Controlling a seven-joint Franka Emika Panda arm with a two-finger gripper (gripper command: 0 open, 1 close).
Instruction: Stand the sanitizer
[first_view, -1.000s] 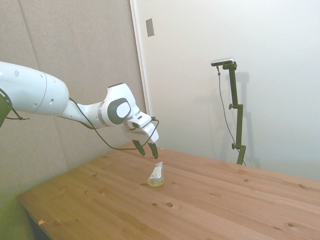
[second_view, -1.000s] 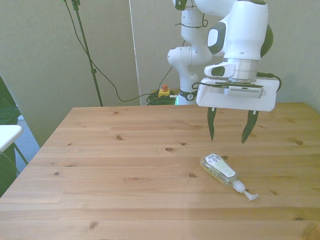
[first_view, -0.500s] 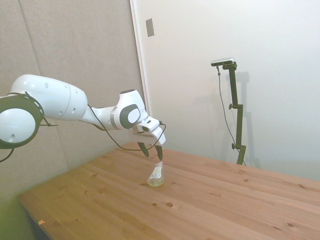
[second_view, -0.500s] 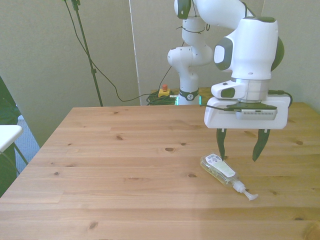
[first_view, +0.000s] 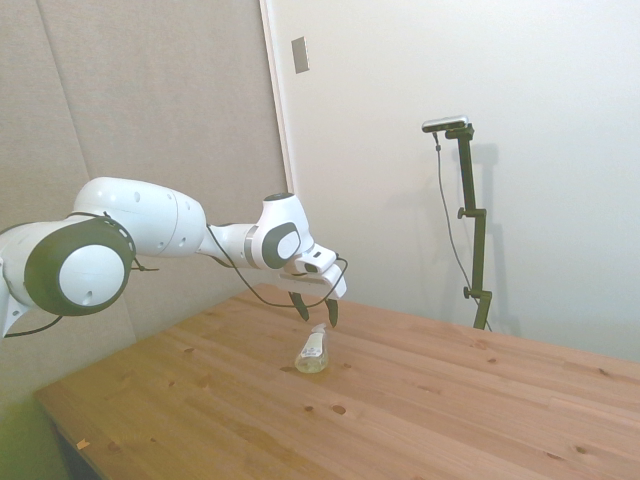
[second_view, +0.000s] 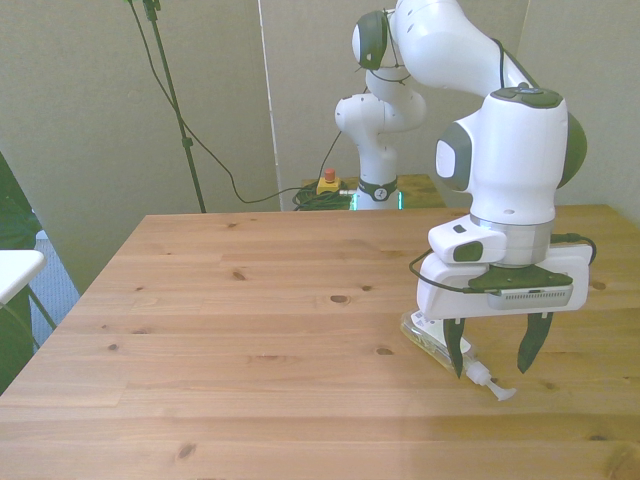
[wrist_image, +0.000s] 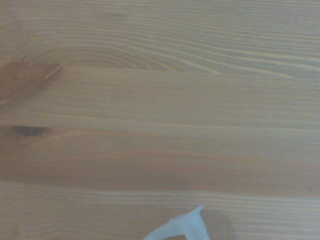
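The sanitizer (second_view: 432, 341) lies on its side on the wooden table (second_view: 240, 300), a small clear bottle of pale yellowish liquid with its whitish pump cap (second_view: 492, 384) pointing toward the front view's right. My gripper (second_view: 492, 358) hangs open just above its cap end, one finger close to the neck and the other beyond the cap. Its hand hides part of the bottle's body. In the side view the gripper (first_view: 317, 312) stands right over the sanitizer (first_view: 312, 352). The wrist view shows only a whitish bit of the cap (wrist_image: 181, 228) against wood.
Bare wood planks of the table (first_view: 450, 400) spread around the bottle on all sides. A white edge (second_view: 15, 270) shows at the front view's far left, off the table. Cables hang behind the table's far edge.
The gripper has come down and moved along the bottle toward its cap end, staying open. The sanitizer has not moved.
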